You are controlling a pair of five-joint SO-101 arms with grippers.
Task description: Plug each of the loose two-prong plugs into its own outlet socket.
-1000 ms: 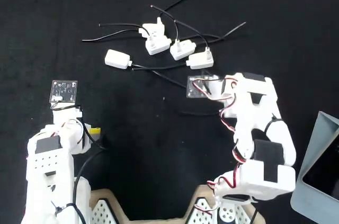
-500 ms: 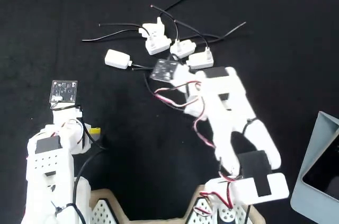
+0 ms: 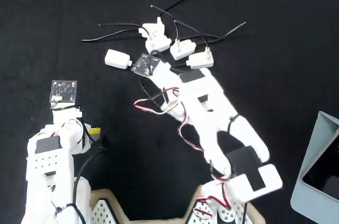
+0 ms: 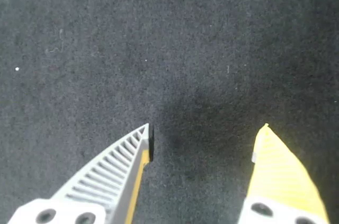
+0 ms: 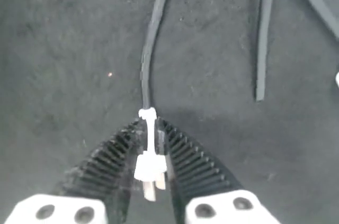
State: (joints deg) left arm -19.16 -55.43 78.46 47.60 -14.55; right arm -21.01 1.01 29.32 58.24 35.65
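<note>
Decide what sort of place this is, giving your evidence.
Probably a robotics test bench: two small arms at a black-covered table, white socket blocks trailing black cords, and the right pincer shut on a two-prong plug.
</note>
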